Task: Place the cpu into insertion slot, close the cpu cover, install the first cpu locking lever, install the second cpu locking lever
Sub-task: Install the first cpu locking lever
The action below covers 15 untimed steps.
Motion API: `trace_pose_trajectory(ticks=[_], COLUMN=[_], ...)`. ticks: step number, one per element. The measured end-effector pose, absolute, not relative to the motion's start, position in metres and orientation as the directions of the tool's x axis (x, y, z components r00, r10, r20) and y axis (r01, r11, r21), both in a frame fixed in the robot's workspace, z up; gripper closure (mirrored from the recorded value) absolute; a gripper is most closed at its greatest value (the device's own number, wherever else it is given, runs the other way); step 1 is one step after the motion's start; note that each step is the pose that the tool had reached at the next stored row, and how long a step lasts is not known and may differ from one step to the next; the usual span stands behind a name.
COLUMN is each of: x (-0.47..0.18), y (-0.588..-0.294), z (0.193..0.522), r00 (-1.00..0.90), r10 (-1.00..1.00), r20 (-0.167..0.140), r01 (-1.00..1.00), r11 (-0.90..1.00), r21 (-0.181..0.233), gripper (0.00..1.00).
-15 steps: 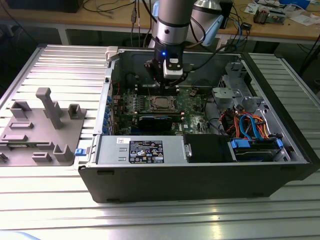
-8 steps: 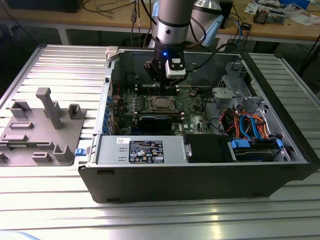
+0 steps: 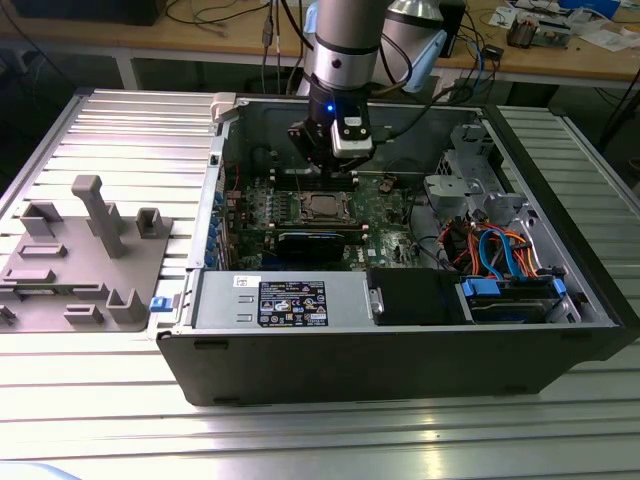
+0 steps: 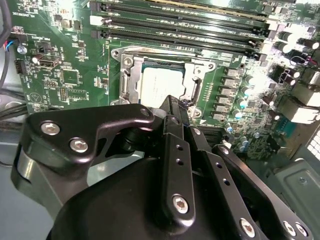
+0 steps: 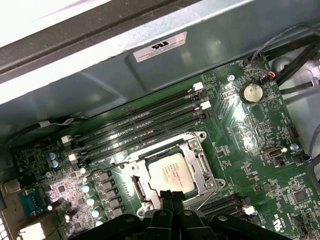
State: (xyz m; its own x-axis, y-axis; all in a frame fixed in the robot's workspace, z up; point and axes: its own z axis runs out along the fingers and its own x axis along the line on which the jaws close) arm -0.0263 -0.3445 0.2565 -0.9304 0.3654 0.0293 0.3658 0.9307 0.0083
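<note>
The cpu (image 5: 171, 173) has a silver-grey metal top, smooth, with a dull satin look. Round it, the cpu cover (image 5: 202, 160) is bare silvery metal, brighter and more reflective. The motherboard (image 5: 250, 130) under the cpu is green with a glossy lacquer that throws the lamp back in white patches. Beside the cpu, the long memory slots (image 5: 145, 122) look like black plastic, semi-gloss, with white end clips. Over the cpu, the gripper (image 4: 175, 107) is matt black metal, faintly grainy, set with shiny steel screws. Farther from the cpu, the case wall (image 5: 125, 75) is smooth grey sheet metal. Well out from the cpu, in the exterior view, the table (image 3: 120, 110) is pale, ribbed, brushed metal.
</note>
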Motion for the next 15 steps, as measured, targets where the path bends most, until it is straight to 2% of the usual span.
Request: trace_pose_trajectory(ticks=[3, 15], x=[-0.0267, -0.0268], y=[-0.3445, -0.3443], z=[0.2565, 0.2550], r00=[-0.931, -0.990], r10=[0.364, 0.141], r20=[0.014, 0.014], r01=[0.365, 0.141], r11=[0.931, 0.990], r21=[0.014, 0.014], gripper=[0.89, 0.89])
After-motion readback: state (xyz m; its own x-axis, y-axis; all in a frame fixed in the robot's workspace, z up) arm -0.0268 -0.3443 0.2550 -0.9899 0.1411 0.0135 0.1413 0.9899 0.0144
